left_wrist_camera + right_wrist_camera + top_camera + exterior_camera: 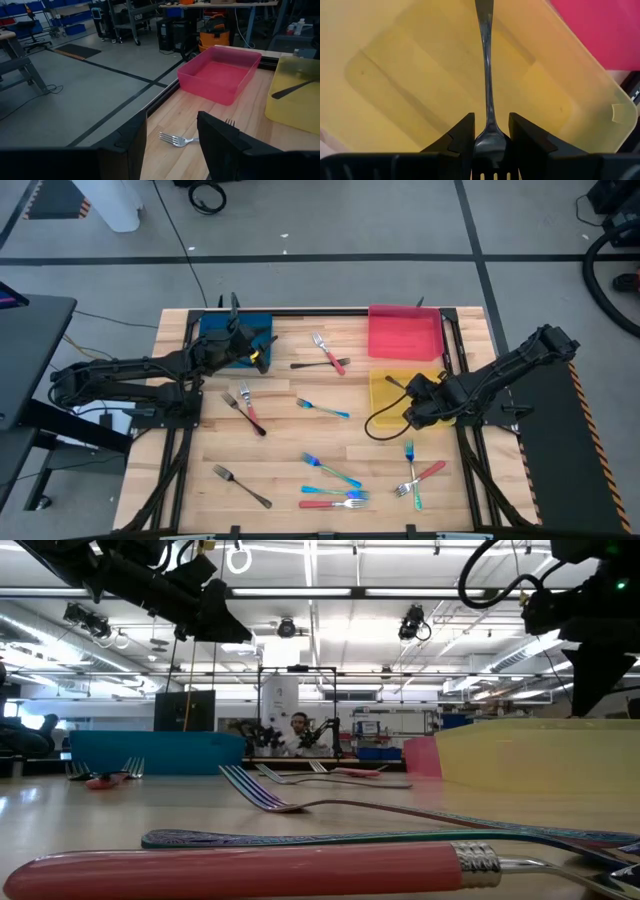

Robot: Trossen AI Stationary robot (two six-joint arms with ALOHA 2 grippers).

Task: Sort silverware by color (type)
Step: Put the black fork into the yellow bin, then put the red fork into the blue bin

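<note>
Left side of the worktop (330, 435): the left gripper (262, 352) hangs above the front edge of the blue tray (222, 330), its fingers (125, 145) apart and holding nothing. Just beside it lie a dark grey fork (320, 364) and a red-handled fork (328, 351), crossing each other. Nearer the front, beside the left arm, another red-handled fork (248, 406) crosses a second grey fork (243, 413).

Centre: a blue iridescent fork (322, 408) lies alone on the wood. Toward the near edge lie a third grey fork (241, 485), two blue forks (332, 471), and a red-handled fork (332, 503), the last three close together.

Right side: the red tray (404, 332) sits at the far edge with the yellow tray (382, 390) just in front of it. The right gripper (413, 413) is over the yellow tray; its fingers (461, 135) flank the neck of a dark metal fork (487, 75) whose handle is in the air above the tray floor, and whether they press on it cannot be told. Below this tray, a blue fork (411, 470) and a red-handled fork (423, 476) cross each other.
</note>
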